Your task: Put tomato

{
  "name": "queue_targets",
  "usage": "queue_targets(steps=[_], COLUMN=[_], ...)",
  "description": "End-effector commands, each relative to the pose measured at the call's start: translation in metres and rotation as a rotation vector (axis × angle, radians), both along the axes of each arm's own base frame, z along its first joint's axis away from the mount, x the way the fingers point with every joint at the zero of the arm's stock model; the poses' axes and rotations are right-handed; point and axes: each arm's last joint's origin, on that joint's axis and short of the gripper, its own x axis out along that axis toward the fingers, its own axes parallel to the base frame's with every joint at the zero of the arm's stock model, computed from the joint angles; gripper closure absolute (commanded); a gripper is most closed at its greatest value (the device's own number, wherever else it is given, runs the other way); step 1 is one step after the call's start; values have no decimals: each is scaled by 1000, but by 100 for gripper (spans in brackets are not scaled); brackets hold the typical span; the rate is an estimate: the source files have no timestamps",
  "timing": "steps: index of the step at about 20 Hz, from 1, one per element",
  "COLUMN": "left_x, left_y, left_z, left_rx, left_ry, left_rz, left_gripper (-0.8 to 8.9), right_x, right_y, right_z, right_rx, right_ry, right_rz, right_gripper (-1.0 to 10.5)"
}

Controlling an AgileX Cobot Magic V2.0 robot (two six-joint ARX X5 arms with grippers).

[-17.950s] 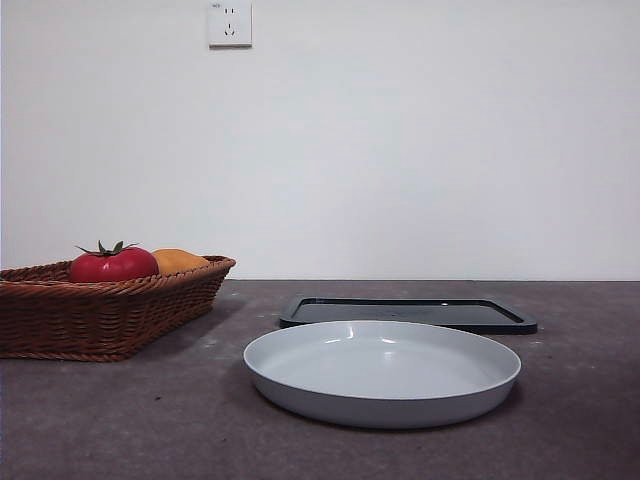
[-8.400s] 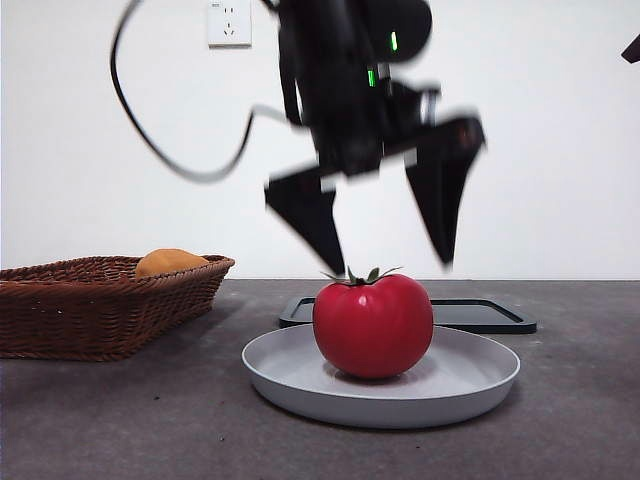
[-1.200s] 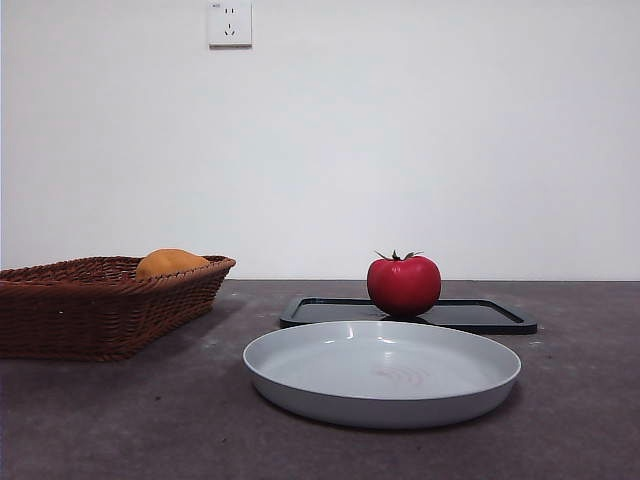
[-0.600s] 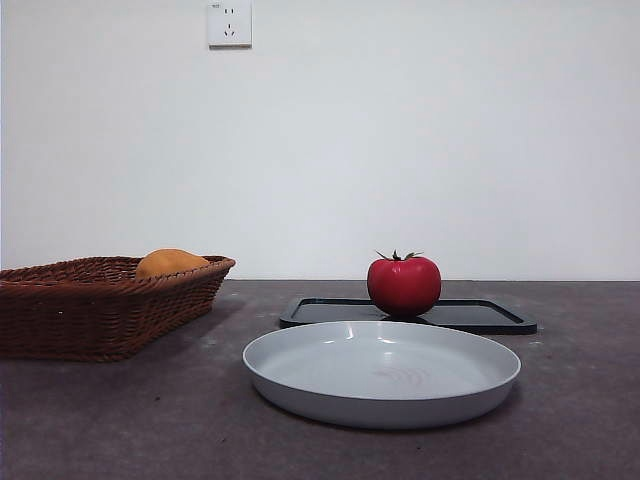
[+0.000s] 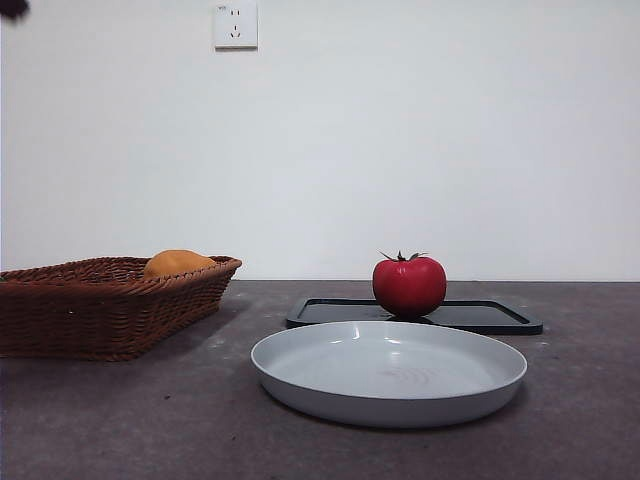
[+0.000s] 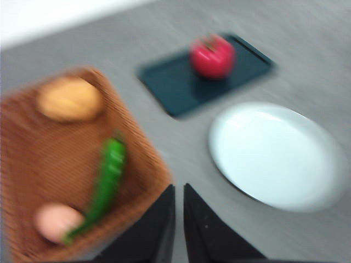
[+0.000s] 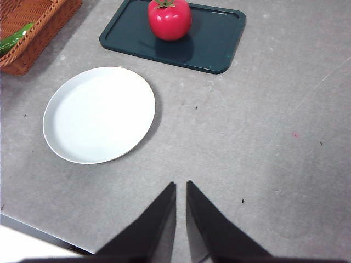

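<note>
The red tomato (image 5: 409, 286) with a green stem stands upright on the dark flat tray (image 5: 500, 316) behind the white plate (image 5: 388, 372). It also shows in the left wrist view (image 6: 213, 56) and the right wrist view (image 7: 169, 19). The white plate is empty. My left gripper (image 6: 179, 193) is shut and empty, high above the table between the basket and the plate; its view is blurred. My right gripper (image 7: 181, 189) is shut and empty, high above the bare table, well away from the tomato. Only a black tip (image 5: 12, 8) of an arm shows in the front view.
A brown wicker basket (image 5: 60, 322) stands at the left with an orange-yellow fruit (image 5: 177, 263); the left wrist view also shows a green vegetable (image 6: 108, 176) and a pale pink thing (image 6: 53, 221) in it. A wall socket (image 5: 235, 24) is on the white wall.
The tomato stays on the dark tray. The whole front picture has shifted slightly right, and a black arm tip has appeared at the top left corner.
</note>
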Motion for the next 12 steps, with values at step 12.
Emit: queue_targets(steps=[12], left_x=[-7], left_y=[65], left_z=[-131], left_rx=[-300], left_ry=[-310], left_rz=[597], left_gripper=[792], right_x=[0], right_y=[0], right_z=[4], right_rx=[16], right_ry=[-17], right_rz=[0], right_gripper=[924])
